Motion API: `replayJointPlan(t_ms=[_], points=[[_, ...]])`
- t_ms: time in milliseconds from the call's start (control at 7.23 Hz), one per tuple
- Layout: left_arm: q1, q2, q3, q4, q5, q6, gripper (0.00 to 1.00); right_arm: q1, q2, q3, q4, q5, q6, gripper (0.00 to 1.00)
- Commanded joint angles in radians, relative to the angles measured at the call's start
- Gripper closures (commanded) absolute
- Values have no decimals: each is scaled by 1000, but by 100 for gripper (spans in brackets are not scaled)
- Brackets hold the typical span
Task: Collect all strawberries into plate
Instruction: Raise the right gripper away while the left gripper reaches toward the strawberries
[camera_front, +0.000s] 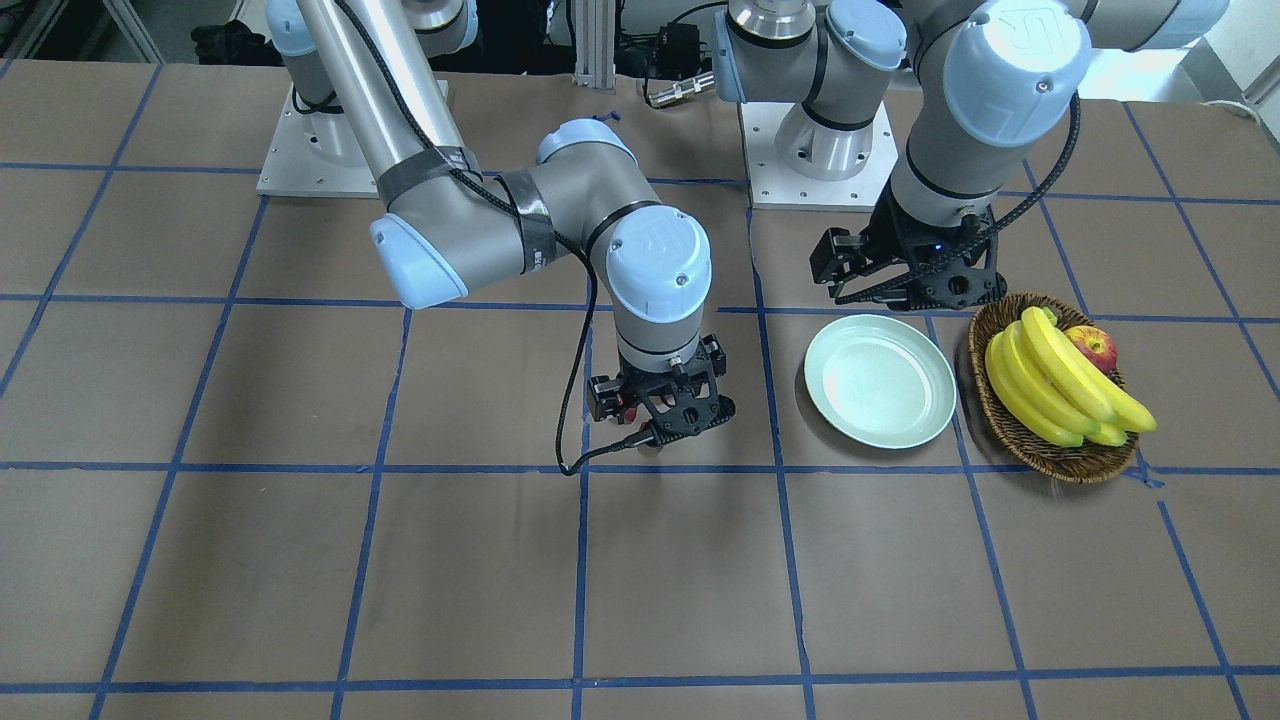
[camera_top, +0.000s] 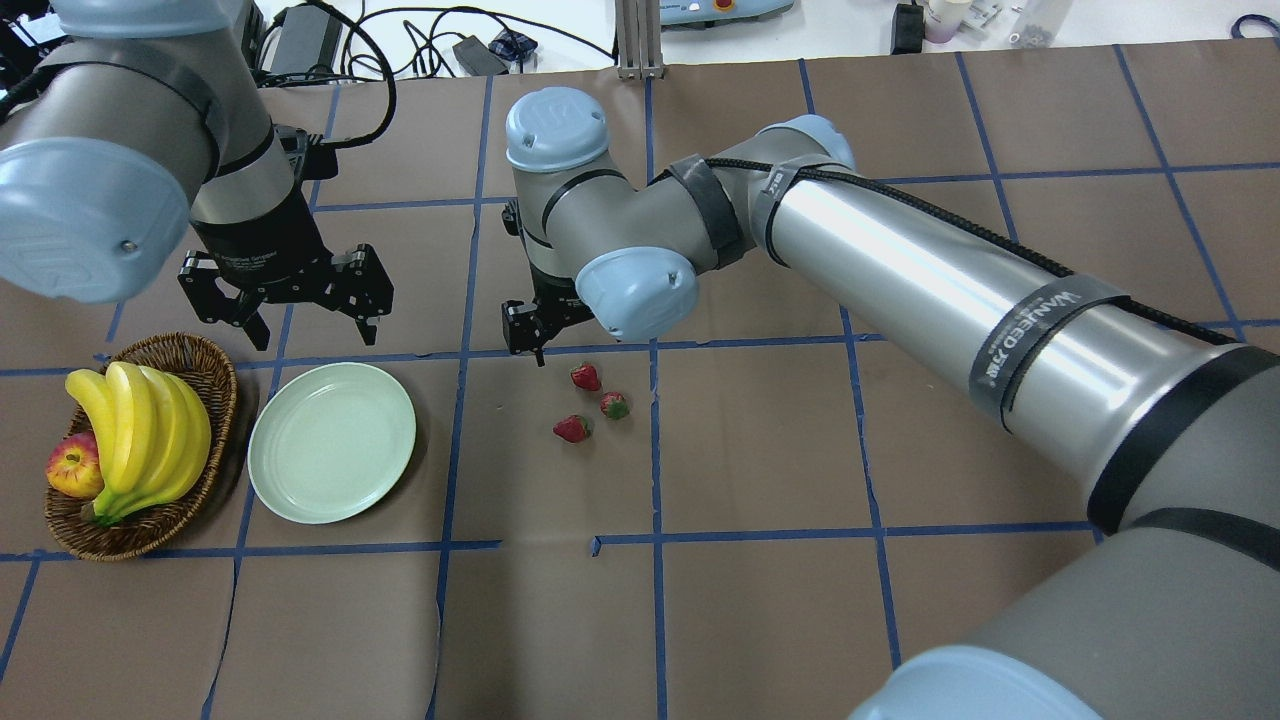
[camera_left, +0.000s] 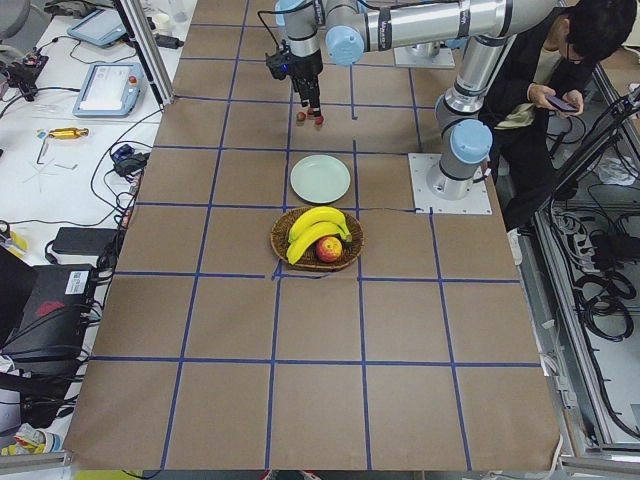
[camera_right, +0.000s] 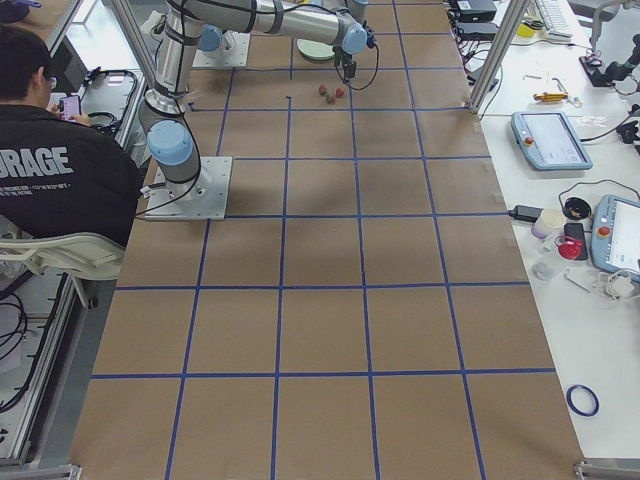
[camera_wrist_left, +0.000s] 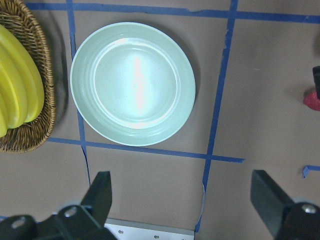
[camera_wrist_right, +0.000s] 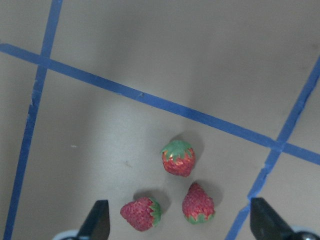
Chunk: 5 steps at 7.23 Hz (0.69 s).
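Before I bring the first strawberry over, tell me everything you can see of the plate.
The plate is round, shallow, pale mint green, smooth and glossy with a raised rim, likely plastic. It is empty and lies flat on the brown table cover, over a blue tape crossing, beside the wicker basket without touching it.

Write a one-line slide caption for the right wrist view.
Open right gripper poised over three strawberries lying close together on the table.

Open tabletop (camera_top: 490, 450) spans from strawberries (camera_top: 572, 429) to plate (camera_top: 332, 442) — the basket (camera_top: 226, 400) hugs the plate's other side.
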Motion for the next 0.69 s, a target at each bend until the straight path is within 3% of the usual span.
replayJointPlan(t_ms=[0,277,553], points=[[-4,-14,-1,49,-7,-18,0,-83,-128,-23,197,-28,-44,0],[-33,-49,-18,134,-76,-93,0,-198,-237,-17,359,-83,-143,0],[-91,-97,-21,227,-79,-165,0,-275,-296,-8,385,-99,-165,0]])
